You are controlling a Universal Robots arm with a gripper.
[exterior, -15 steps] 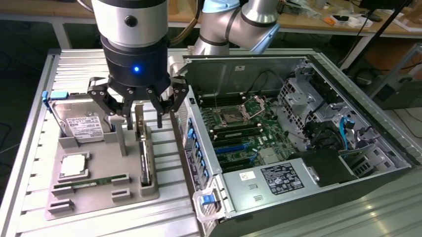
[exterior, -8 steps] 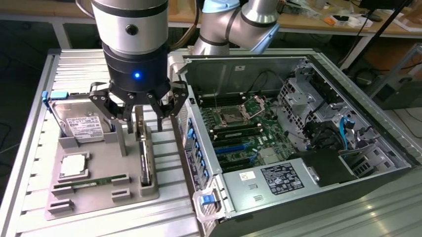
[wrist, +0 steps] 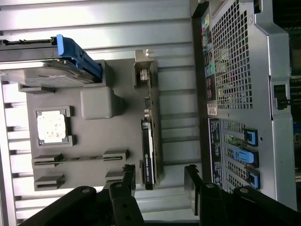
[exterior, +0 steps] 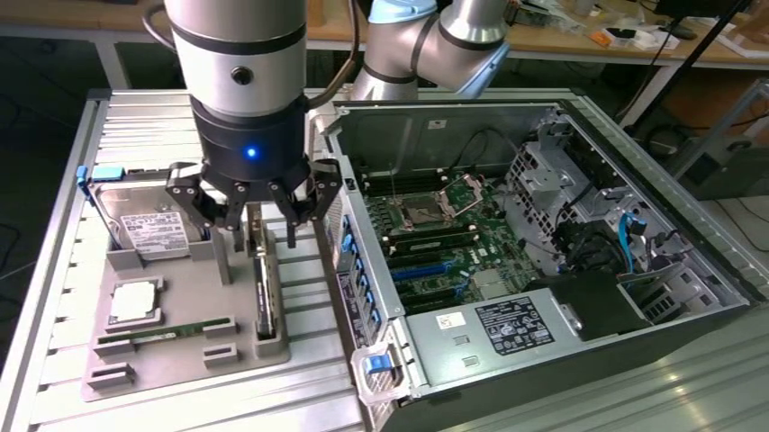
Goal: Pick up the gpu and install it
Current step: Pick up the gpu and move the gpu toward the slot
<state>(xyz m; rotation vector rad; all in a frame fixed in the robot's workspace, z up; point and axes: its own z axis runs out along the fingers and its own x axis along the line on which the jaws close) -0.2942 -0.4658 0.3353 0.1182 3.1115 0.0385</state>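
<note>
Firstly, at the exterior view's left, the gray tray [exterior: 180, 360] carried a hard drive [exterior: 150, 229] at its far corner and a memory stick [exterior: 162, 333] near its front edge. Along the tray's edge closest to the computer case [exterior: 577, 369], the gpu [exterior: 266, 292] [wrist: 148, 141] stood on its long edge. The gripper [exterior: 265, 241] [wrist: 160, 174] hung just over the card's far end, its fingers spread wide on either side and not pinching it, while the case lay open at the right.

The wide-spread gripper [wrist: 160, 173] hangs over the gpu [wrist: 148, 146] standing edgewise in a gray tray [wrist: 91, 136].
</note>
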